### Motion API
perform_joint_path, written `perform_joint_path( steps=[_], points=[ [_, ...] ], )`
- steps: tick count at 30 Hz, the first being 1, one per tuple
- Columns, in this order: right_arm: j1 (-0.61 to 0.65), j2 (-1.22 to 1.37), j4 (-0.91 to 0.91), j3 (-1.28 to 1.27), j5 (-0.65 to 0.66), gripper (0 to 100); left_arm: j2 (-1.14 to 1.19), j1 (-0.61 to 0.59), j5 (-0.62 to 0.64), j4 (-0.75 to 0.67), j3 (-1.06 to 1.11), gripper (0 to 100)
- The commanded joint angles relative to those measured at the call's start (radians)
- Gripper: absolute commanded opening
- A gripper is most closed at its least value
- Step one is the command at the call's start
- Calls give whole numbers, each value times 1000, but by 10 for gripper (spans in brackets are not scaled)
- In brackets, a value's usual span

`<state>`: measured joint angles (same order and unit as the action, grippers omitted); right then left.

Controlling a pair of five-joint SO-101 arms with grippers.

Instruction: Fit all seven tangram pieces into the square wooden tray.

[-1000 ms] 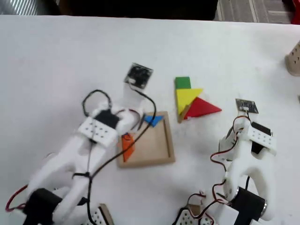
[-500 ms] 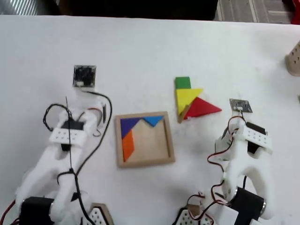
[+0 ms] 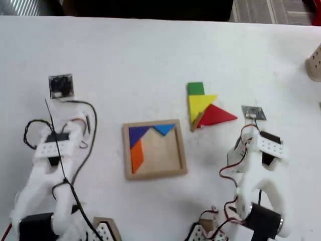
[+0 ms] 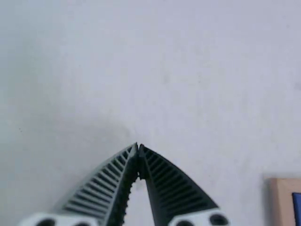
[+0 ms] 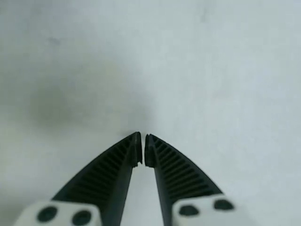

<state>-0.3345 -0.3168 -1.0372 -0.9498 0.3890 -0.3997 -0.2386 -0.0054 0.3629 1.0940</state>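
The square wooden tray (image 3: 163,153) lies mid-table and holds a purple triangle (image 3: 136,134), a light blue triangle (image 3: 164,129) and an orange parallelogram (image 3: 137,154). Behind it to the right lie a green square (image 3: 195,89), a yellow triangle (image 3: 199,104), a red triangle (image 3: 215,115) and a small tan piece (image 3: 193,124), touching one another. My left arm (image 3: 50,150) stands left of the tray; its gripper (image 4: 138,149) is shut over bare table, with the tray's rim (image 4: 282,202) off to one side. My right arm (image 3: 261,150) stands right of the tray, its gripper (image 5: 142,139) shut and holding nothing.
A beige pegged object (image 3: 314,63) sits at the table's right edge. White perforated brackets and wires (image 3: 205,231) lie at the front edge between the arm bases. White table stretches behind the tray and the pieces.
My left arm has swung from over the tray's left side out to the left, uncovering the three pieces in it. The right arm has edged slightly left.
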Motion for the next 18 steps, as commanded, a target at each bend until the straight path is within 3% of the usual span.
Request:
perform_joint_path(
  steps=[1,10,15,18],
  points=[
    [25,-143,2,-58,8,17,-35,-7,-120,26,-8,27],
    [24,-481,71,-256,-2,22,-33,-5,-127,25,-8,27],
    [24,-455,71,-250,-2,22,44,30,-129,40,-57,27],
    [24,-407,71,-222,2,22,171,16,-129,153,-195,27]
  ],
)
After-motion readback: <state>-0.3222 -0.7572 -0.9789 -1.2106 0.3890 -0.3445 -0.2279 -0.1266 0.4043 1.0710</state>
